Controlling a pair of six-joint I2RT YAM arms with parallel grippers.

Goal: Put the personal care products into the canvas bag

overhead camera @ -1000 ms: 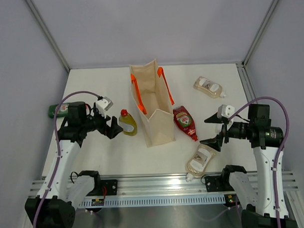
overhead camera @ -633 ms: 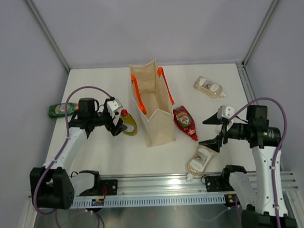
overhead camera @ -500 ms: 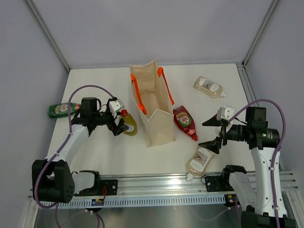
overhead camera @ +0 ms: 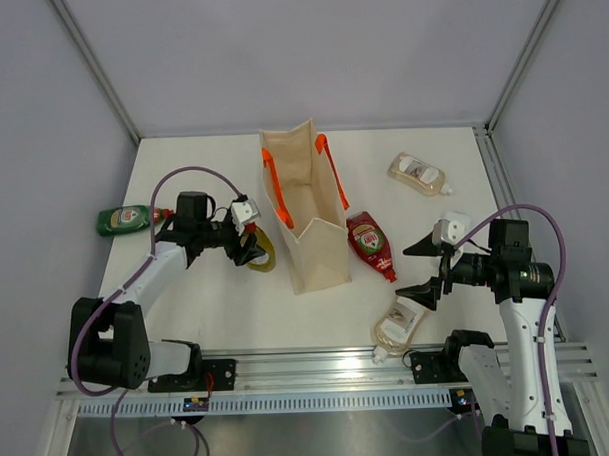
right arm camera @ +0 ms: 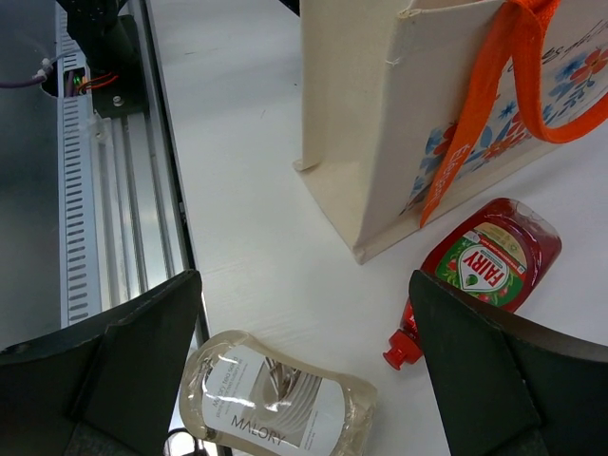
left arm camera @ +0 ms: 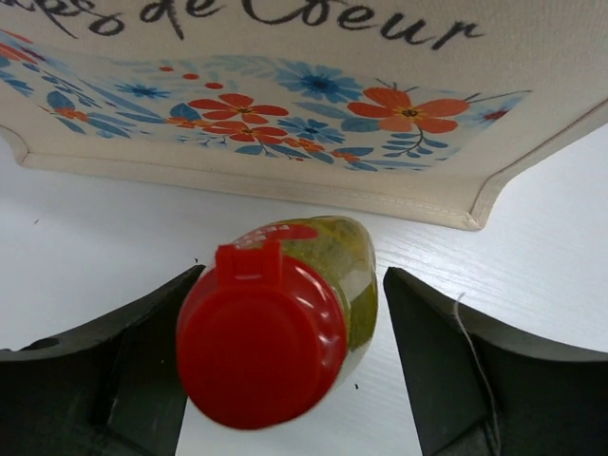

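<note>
The canvas bag stands upright mid-table with orange handles. My left gripper is open, its jaws either side of the yellow bottle, which stands by the bag's left wall. In the left wrist view the bottle's red cap sits between my fingers, with a gap on the right. My right gripper is open and empty above a beige pouch and the red bottle. A green bottle lies far left, and a second pouch lies at the back right. The white bottle is out of view.
The metal rail runs along the near edge, also seen in the right wrist view. Grey walls close in the table on three sides. The right wrist view shows the bag's corner, the red bottle and the pouch.
My left arm has reached right towards the bag, bringing its open jaws around the yellow bottle's cap end. My right gripper has dropped slightly towards the near pouch.
</note>
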